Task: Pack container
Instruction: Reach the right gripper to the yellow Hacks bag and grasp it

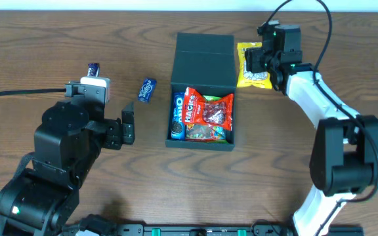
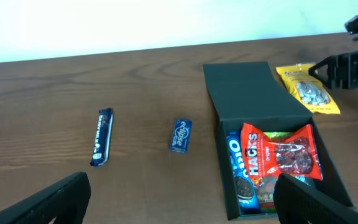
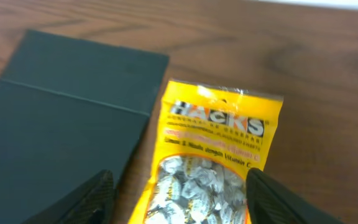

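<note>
Right pincer [image 3: 179, 182]: jaws spread wide, one finger on each side of the yellow bag [image 3: 219, 140]. The bag lies flat on the bench [image 1: 38, 39]. No pinch is visible; the left finger stands clear of the bag's edge and the right finger is at or over the other edge.

The bag's long axis runs roughly away from the robot, tilted a little. The jaws cross its short side, which suits a grasp.

The container [image 1: 205, 60] sits just left of the bag, and its opened flap lies flat beside the bag's edge. I cannot tell whether they touch. The container's long axis also runs away from the robot. The flap is at the far end and the open compartment at the near end.

Judgement: from the right pincer the compartment lies left and back toward the robot. A carry would need a lift over the flap's hinge line and the near wall.

The compartment already holds a red bag [image 1: 210, 108], a blue packet [image 1: 178, 118] along the left wall, and something green underneath. Free room looks scant, so the yellow bag would probably rest on top.

Left pincer [image 1: 128, 123]: fully spread and empty, near the container's left wall. A small blue pack [image 1: 147, 90] and a dark bar [image 2: 101, 137] lie loose on that side, nearer the left arm. The right arm is nearer the yellow bag. The bench to the right of the bag is bare wood, with room to swing.
</note>
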`<state>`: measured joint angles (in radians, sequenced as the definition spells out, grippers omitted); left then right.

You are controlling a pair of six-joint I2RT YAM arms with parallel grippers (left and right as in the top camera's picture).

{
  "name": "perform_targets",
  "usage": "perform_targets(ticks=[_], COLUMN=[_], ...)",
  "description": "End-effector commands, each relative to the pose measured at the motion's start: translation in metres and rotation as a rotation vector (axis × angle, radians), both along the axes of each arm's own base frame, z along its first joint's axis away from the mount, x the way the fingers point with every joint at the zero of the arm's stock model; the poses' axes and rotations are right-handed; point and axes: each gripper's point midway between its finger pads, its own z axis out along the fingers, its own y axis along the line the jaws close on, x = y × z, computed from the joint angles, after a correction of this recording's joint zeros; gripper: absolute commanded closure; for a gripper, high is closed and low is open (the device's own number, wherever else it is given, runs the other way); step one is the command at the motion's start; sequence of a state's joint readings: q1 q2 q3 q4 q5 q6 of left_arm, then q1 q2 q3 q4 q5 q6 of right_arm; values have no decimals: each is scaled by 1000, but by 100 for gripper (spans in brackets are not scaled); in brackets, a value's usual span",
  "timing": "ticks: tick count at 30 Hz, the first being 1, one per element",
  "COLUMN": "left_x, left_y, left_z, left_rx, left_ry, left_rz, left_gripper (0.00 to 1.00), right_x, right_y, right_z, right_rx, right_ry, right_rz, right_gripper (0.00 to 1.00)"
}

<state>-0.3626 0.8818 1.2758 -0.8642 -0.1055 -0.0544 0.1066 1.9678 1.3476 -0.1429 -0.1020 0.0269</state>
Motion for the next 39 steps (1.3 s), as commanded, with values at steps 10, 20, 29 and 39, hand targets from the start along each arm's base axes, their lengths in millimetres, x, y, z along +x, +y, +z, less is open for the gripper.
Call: perform_targets(ticks=[10,20,29,39], left_x=[0,0,0,0], left_y=[3,3,3,3], left_z=[4,4,4,5], left_rx=[7,6,6,6], left_ry=[-13,-13,-13,-14], left_rz=[9,9,9,9], left_gripper=[5,5,5,5], right_x=[6,4,4,5], right_y=[-10,-17,-17,-17], right_z=[-63,-94,-93,-72], right_rx=[17,-18,16,33], right_ry=[91,136,143,119], right_rz=[-57,-85,-123,-136], right_gripper=[27,39,76,99])
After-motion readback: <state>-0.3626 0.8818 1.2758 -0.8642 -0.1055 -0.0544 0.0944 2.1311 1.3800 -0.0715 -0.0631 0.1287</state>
